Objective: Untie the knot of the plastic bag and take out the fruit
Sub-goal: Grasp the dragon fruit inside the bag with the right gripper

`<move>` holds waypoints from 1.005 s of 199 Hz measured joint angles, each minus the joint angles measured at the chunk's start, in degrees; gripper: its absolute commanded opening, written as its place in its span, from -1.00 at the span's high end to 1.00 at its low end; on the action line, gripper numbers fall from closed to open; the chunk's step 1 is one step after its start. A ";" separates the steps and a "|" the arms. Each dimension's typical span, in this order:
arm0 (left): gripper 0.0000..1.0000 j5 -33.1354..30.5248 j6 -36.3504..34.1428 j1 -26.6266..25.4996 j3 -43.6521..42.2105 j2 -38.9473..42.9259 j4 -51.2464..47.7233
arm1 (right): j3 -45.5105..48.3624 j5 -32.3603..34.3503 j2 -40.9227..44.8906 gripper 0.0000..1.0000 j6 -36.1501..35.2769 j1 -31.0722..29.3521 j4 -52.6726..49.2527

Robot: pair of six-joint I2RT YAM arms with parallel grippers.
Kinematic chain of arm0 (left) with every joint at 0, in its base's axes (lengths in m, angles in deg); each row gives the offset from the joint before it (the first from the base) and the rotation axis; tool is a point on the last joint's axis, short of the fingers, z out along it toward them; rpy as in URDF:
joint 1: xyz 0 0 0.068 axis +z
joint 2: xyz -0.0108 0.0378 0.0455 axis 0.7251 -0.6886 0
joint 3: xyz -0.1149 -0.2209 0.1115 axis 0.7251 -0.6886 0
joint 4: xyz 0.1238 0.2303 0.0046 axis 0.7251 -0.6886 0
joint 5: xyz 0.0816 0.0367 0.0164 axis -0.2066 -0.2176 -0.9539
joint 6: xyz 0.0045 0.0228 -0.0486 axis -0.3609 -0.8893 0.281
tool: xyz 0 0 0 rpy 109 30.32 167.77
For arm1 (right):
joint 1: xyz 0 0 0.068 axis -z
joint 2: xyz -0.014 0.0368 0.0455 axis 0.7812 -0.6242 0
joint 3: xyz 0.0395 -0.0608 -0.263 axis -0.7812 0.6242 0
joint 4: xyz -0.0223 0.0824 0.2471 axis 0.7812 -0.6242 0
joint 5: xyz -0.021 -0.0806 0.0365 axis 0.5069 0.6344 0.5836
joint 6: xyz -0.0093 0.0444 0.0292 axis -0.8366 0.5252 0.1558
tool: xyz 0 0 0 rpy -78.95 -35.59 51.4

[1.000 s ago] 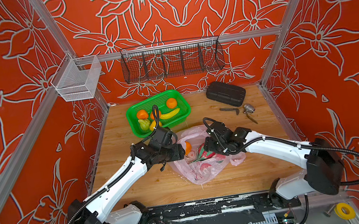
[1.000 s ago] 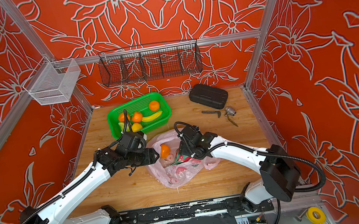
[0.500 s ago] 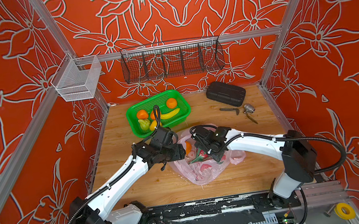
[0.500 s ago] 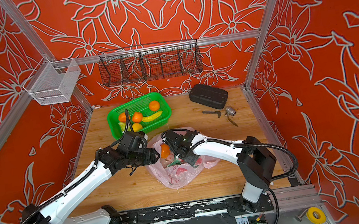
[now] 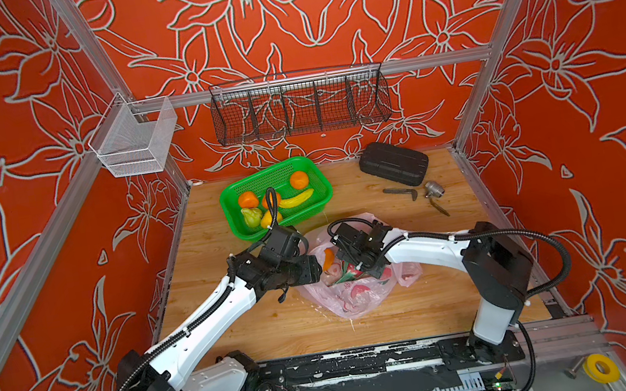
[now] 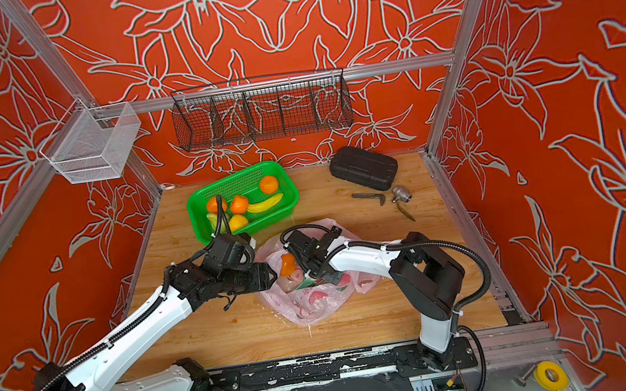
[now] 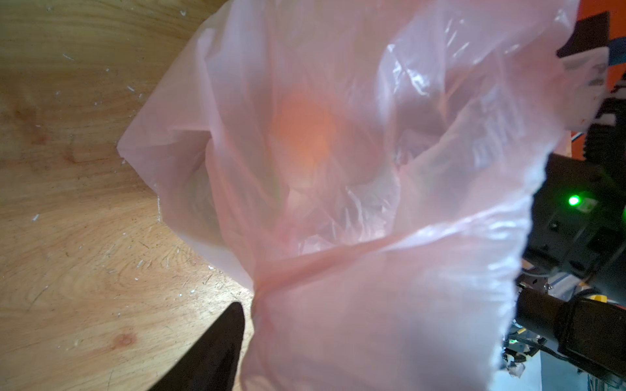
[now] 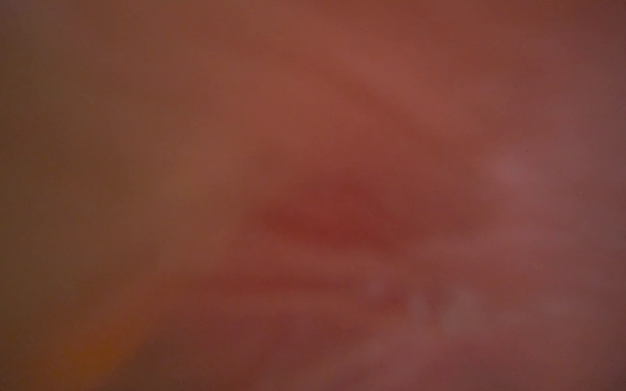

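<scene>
The pink plastic bag [image 5: 360, 294] [image 6: 314, 301] lies crumpled mid-table with its mouth turned up. No knot shows on it. An orange fruit [image 5: 328, 259] [image 6: 287, 265] sits in the mouth between my two grippers, and shows as a glow through the film [image 7: 305, 132]. My left gripper [image 5: 316, 268] is open at the bag's left rim. One black finger [image 7: 220, 345] stays outside the film and the other is covered by it. My right gripper [image 5: 360, 258] reaches down into the mouth, its fingers hidden. The right wrist view is all blurred pink film [image 8: 338, 169].
A green basket [image 5: 228, 213] behind the left gripper holds oranges, a banana and other fruit. A black case [image 5: 395, 168] and small metal tools [image 5: 401, 193] lie at the back right. A wire rack [image 5: 300, 108] and a white mesh bin [image 5: 135, 141] hang on the walls.
My right arm has swung left and pushed its gripper farther into the bag's mouth, toward the orange. The left arm has held still at the bag's rim.
</scene>
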 measured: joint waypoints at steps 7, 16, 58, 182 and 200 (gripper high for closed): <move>-0.41 0.00 0.00 0.00 -0.09 0.09 -0.11 | 0.22 0.02 -0.04 -0.67 -0.37 0.00 0.50; -0.41 -0.02 0.00 0.00 -0.11 0.24 -0.17 | 0.72 0.09 0.11 -0.52 -1.07 0.00 1.27; -0.53 -0.55 0.00 0.00 -0.07 3.17 -0.52 | 4.17 -0.74 2.95 -0.28 -4.48 0.00 4.22; -0.74 -2.47 -9.94 0.02 12.31 3.87 -1.64 | 12.37 -13.53 25.33 -0.17 -31.58 0.11 15.87; -0.70 -0.96 -10.32 0.00 13.07 1.11 -1.07 | 12.37 -14.84 26.69 -0.17 -34.97 0.11 15.78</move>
